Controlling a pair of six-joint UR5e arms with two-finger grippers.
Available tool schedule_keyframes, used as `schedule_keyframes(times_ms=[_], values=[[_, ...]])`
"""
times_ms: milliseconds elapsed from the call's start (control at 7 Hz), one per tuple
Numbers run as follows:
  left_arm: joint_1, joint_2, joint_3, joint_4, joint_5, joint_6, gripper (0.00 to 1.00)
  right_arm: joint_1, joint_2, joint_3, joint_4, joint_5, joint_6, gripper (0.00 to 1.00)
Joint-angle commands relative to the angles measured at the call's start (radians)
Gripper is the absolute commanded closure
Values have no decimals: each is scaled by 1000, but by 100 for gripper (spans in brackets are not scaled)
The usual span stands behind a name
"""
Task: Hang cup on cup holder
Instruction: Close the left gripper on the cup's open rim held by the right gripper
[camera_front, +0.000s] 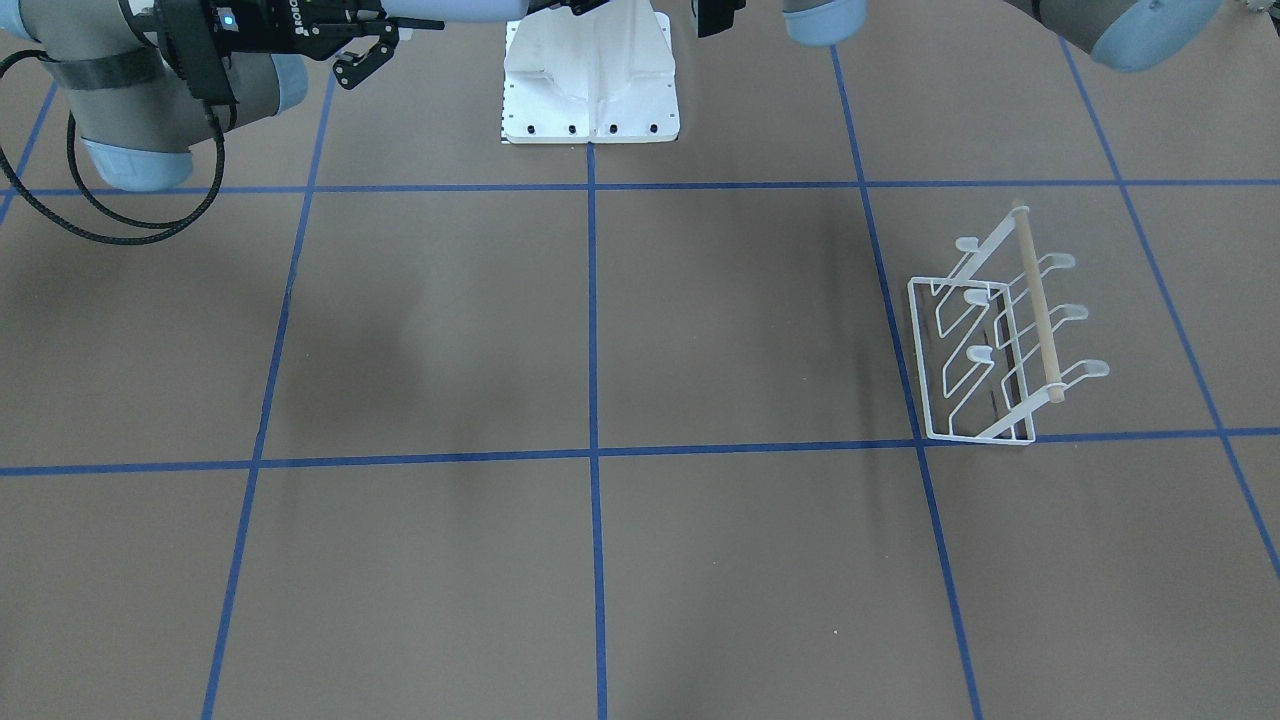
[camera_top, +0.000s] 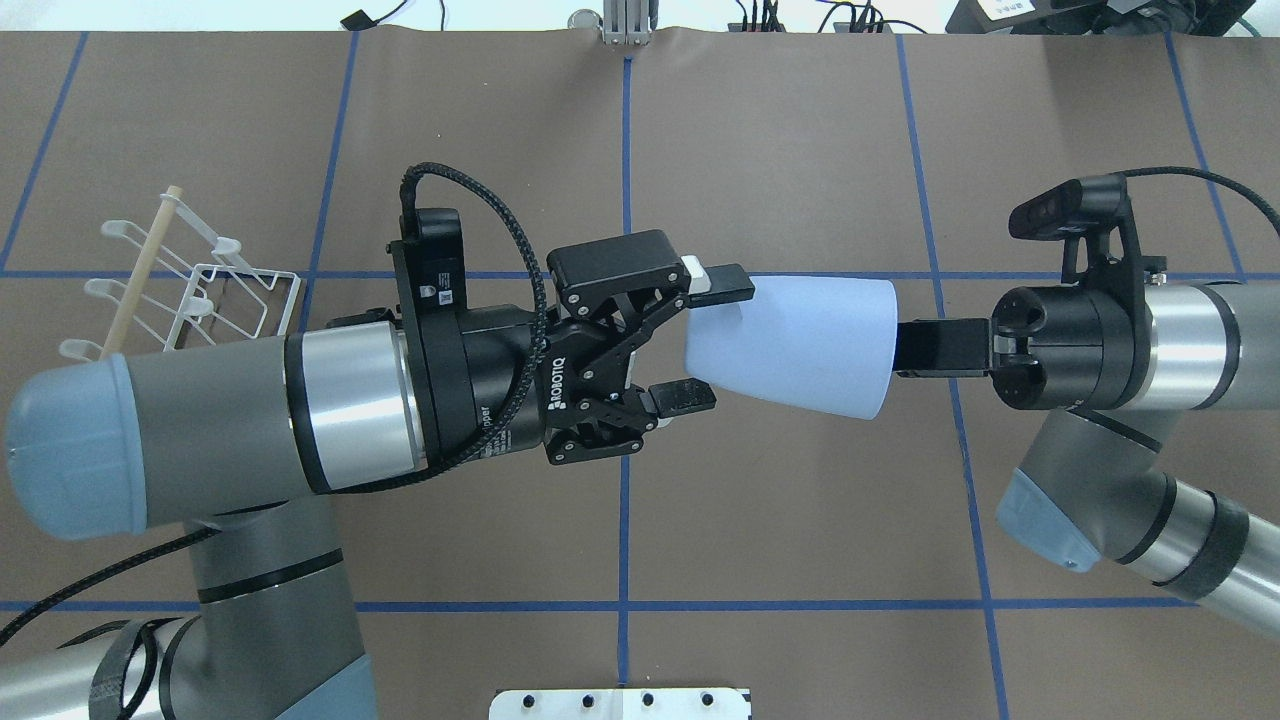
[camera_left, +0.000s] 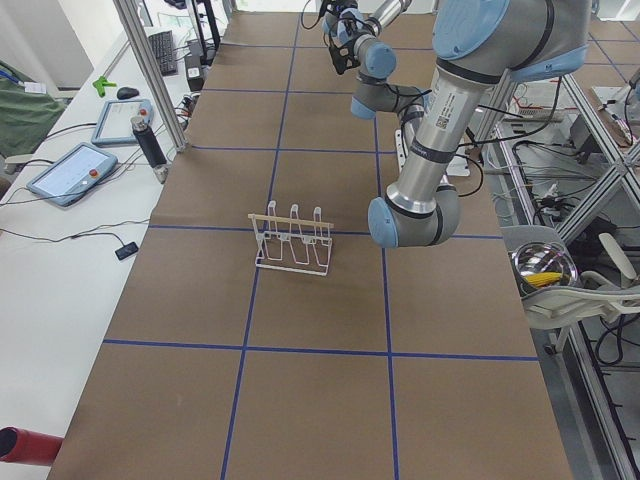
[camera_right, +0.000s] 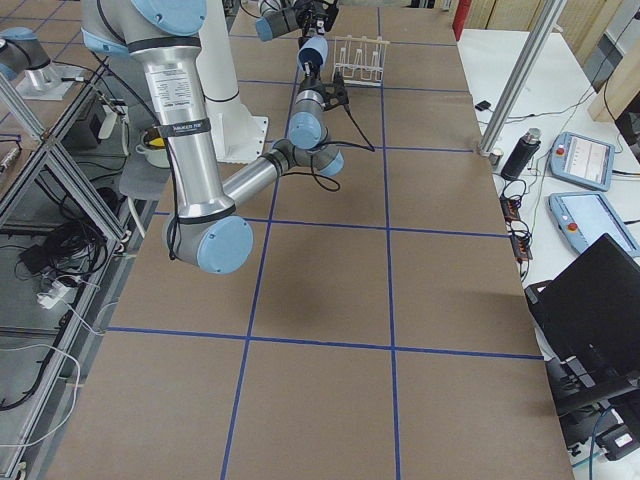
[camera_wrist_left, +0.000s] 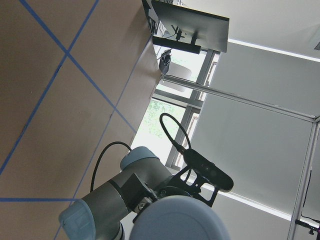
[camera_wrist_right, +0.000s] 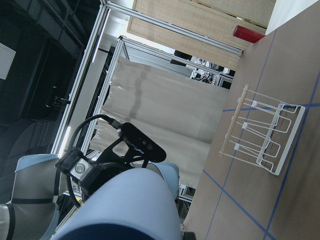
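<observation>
On the counter (camera_front: 700, 560), out toward the robot's left side, the cup holder (camera_front: 1037, 305). Well to the robot's right of the cup holder and raised above the counter, the cup (camera_top: 800, 345), lying sideways: narrow end between the fingers of the left tool (camera_top: 714, 340), rim toward the right tool (camera_top: 925, 347), farther from the cup holder.

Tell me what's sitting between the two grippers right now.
The cup, off the table, between the left gripper and the right gripper; the overhead view shows it.
</observation>
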Motion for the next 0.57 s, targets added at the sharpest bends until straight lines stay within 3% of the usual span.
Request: schedule_keyframes(times_ms=[0,429], values=[[1,0,0,-1,1,0,5,-6,0,4,1,-6,0,100],[1,1,-1,-20,0,-1,15,-20,0,0,1,-6,-2,100]])
